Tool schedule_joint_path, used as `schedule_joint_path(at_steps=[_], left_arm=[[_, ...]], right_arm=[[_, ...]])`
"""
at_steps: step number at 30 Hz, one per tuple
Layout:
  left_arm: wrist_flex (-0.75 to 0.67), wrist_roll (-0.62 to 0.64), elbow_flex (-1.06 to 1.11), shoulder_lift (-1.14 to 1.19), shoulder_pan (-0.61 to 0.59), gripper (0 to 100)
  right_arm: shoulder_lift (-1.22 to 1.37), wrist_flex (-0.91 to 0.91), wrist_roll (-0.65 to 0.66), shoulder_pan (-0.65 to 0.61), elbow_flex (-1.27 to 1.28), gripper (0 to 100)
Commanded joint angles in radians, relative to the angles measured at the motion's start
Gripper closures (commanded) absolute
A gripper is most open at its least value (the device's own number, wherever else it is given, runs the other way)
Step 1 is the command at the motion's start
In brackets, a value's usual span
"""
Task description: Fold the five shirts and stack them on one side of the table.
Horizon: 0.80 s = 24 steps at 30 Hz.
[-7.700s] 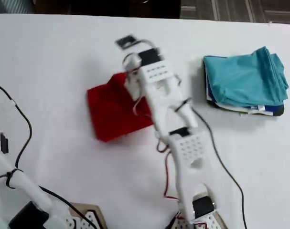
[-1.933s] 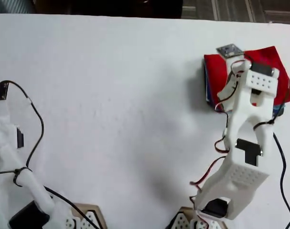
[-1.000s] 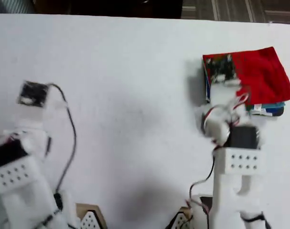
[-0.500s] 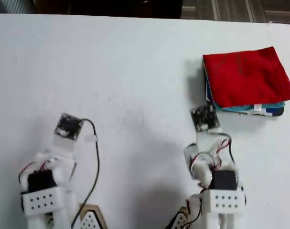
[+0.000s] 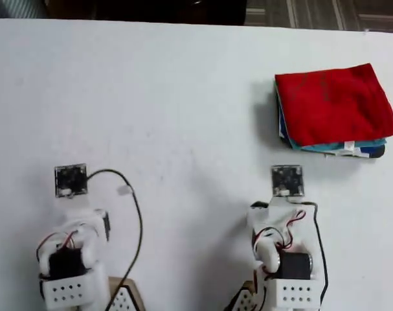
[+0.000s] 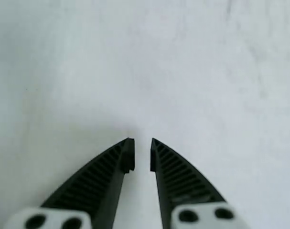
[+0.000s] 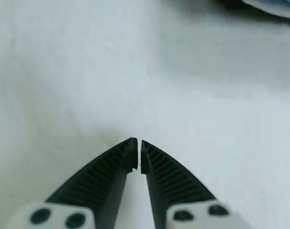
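**A:** Shirts [image 5: 335, 123], what's new with them?

**B:** Going left to right: the left arm [image 5: 70, 259] swung across its side of the bench [image 5: 183, 97] a second ago and is now tucked back at about 7 o'clock. The left hand [image 6: 142, 155] is all but clenched, with only a thin slit between its tips, and it grasps nothing.

**A:** And the other one?

**B:** The right arm [image 5: 280, 253] had the red shirt [image 5: 332, 100] out at mid-bench under 8 seconds ago. It carried the shirt over and laid it on the pile, and has since pulled back to about 5 o'clock. The right hand [image 7: 139, 155] is clenched and empty, with its tips almost touching.

**A:** So what does that mean for the job?

**B:** My read is that it's finished or very nearly so. I see no loose shirt on the bench, and both arms look parked.

**A:** How does the pile look?

**B:** It's 1 stack at about 2 o'clock, well apart from both hands. The red shirt is on top, folded to a rough square that leans slightly. A teal layer [image 5: 342, 146] peeks out beneath it along the near edge, with white and dark edges under that. I can't count all 5 layers from here, but the stack looks tidy and settled.
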Motion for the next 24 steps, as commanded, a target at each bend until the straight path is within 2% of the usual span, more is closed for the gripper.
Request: schedule_joint_path(at_steps=[1, 4, 7, 24], left_arm=[[0.003, -0.012, 0.021, -0.028, 0.118, 91], [0.003, -0.028, 0.024, -0.028, 0.230, 91], [0.003, -0.028, 0.024, -0.028, 0.290, 92], [-0.003, -0.034, 0.024, -0.023, 0.287, 92]], right_arm=[[-0.010, 0.036, -0.101, -0.050, 0.011, 97.8], [-0.012, 0.120, -0.101, -0.148, 0.011, 97.8], [-0.015, 0.122, -0.101, -0.170, 0.011, 97.8], [-0.018, 0.124, -0.101, -0.174, 0.011, 98.0]])
